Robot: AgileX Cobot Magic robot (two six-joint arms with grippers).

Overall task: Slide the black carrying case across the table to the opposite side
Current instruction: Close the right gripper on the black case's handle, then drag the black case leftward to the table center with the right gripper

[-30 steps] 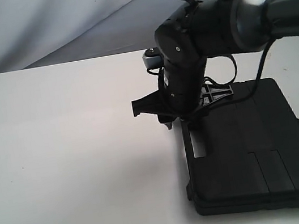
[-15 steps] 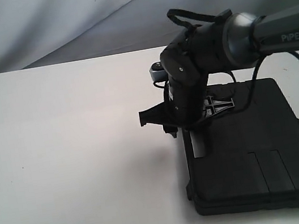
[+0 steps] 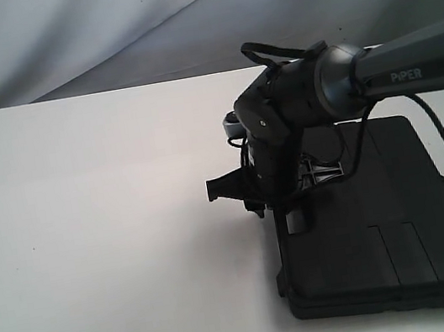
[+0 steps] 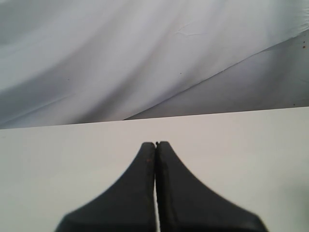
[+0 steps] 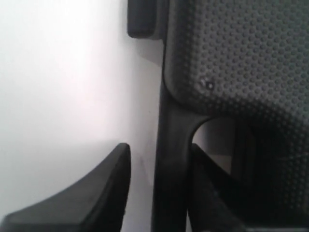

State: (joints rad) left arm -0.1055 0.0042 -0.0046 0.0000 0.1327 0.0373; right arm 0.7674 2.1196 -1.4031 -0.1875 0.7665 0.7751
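Observation:
The black carrying case [image 3: 385, 224] lies flat on the right side of the white table [image 3: 89, 239]. My right gripper [image 3: 284, 207] reaches down onto its left edge. In the right wrist view the right gripper [image 5: 160, 147] is open and straddles the case's handle [image 5: 171, 174]. One finger sits inside the handle opening against the bar, while the other stands on the table side with a gap. The dimpled case body [image 5: 241, 58] fills the upper right of that view. My left gripper [image 4: 155, 144] is shut and empty above bare table [image 4: 241, 145]. It does not show in the exterior view.
A grey cloth backdrop [image 3: 97, 33] hangs behind the table's far edge. A small black latch [image 5: 142, 19] sticks out from the case's edge. White tabletop stretches left of the case.
The right arm has come lower onto the case's handle edge, and its jaws have narrowed around the handle. The case and the left gripper have not moved.

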